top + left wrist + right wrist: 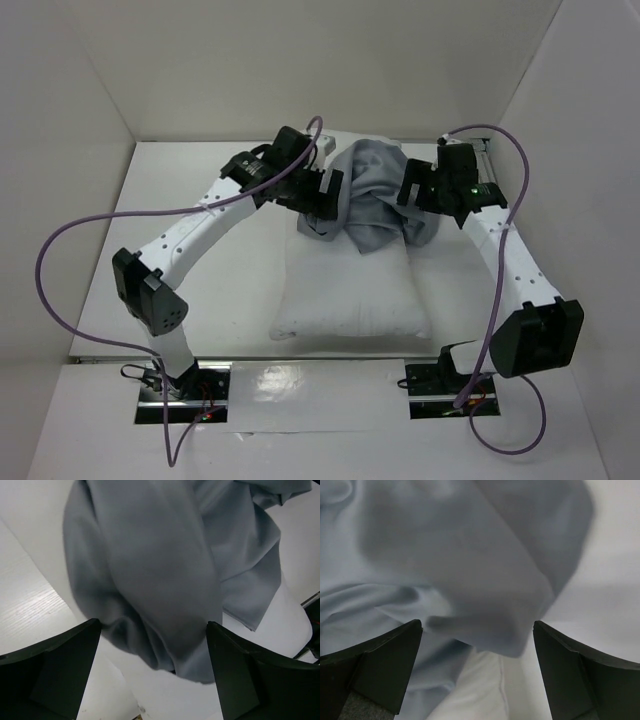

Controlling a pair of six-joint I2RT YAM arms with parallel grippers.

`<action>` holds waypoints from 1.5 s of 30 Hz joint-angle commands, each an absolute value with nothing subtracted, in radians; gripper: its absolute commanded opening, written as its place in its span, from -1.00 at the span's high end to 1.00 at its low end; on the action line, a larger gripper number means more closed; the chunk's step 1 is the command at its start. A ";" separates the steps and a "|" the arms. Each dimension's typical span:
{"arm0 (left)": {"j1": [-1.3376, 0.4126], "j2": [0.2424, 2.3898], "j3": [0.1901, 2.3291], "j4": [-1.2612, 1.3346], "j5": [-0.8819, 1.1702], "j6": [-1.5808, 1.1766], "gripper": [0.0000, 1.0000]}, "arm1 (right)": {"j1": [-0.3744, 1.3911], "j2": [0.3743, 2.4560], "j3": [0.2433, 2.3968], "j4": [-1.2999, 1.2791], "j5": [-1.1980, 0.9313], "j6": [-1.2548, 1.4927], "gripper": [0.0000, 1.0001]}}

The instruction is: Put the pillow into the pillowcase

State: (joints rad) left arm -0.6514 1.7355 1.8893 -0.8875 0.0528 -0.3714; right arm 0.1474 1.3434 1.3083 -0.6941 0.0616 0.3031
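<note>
The white pillow lies lengthwise in the middle of the table, its near end bare. The grey pillowcase is bunched in folds over its far end. My left gripper hovers at the pillowcase's left edge, open, with grey cloth hanging between the spread fingers and nothing clamped. My right gripper is at the pillowcase's right edge, also open; grey cloth and a strip of the pillow show between its fingers.
White walls enclose the table on the left, back and right. Purple cables loop from both arms. The arm bases stand at the near edge.
</note>
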 commanded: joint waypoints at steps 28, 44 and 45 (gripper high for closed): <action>0.224 1.364 2.336 -0.697 0.447 -0.612 1.00 | 0.518 1.540 1.877 0.224 -0.469 0.367 1.00; 0.224 1.342 2.129 -0.702 0.506 -0.600 1.00 | 0.514 2.225 2.453 -0.371 -0.484 0.480 -0.72; 0.233 1.351 2.106 -0.703 0.497 -0.586 1.00 | 0.505 2.164 2.356 -0.371 -0.432 0.438 -0.81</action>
